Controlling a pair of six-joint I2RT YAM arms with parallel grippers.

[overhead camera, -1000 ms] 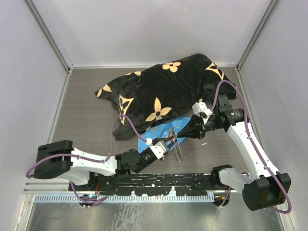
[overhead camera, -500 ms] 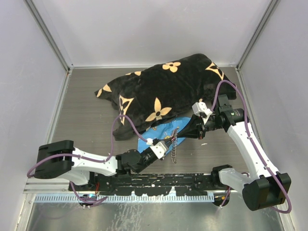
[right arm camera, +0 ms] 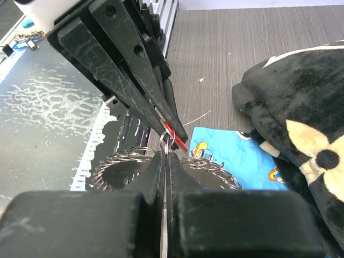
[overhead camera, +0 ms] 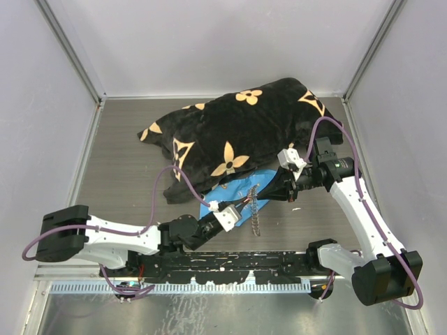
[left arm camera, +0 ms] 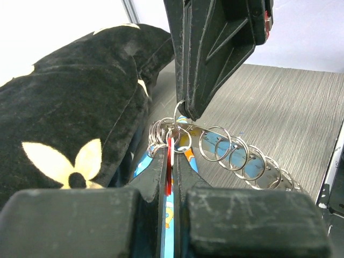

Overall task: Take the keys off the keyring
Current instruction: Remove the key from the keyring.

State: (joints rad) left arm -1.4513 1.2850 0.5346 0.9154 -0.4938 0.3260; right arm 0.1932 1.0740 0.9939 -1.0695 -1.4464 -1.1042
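**A:** ok, going left to right, what's the left gripper point(overhead camera: 244, 204) got?

**B:** Its fingers point(left arm camera: 150, 177) are squeezed together on a thin red key point(left arm camera: 169, 173). It's a flat, plasticky sliver wedged in the slot between them. Only the red edge shows, I can't make out the metal blade.

**A:** and the keyring?

**B:** The keyring point(left arm camera: 236, 156) is held up between the two sets of tips. It's a run of shiny silver wire loops linked like a chain. A tight bunch sits right at the left fingertips, then the loops trail off to the right of them and sag. From above it dangles just below where both tips meet.

**A:** right side?

**B:** The right gripper point(overhead camera: 262, 192) comes in tip to tip against the left one, clamped on one small loop at the top of the bunch. In its own camera that loop pokes out at the very ends of its fingers point(right arm camera: 153, 177), with the red key just beyond.

**A:** any other keys on there?

**B:** can't tell, the bunch is too tangled.

**A:** what's underneath?

**B:** Under both tips there's a smooth bright blue cloth point(overhead camera: 234, 187) with a cartoon print. Beyond the fingers is a fuzzy black blanket point(overhead camera: 230, 129) with cream flower shapes, in a lumpy heap. The table point(overhead camera: 126, 174) is matte grey wood-grain.
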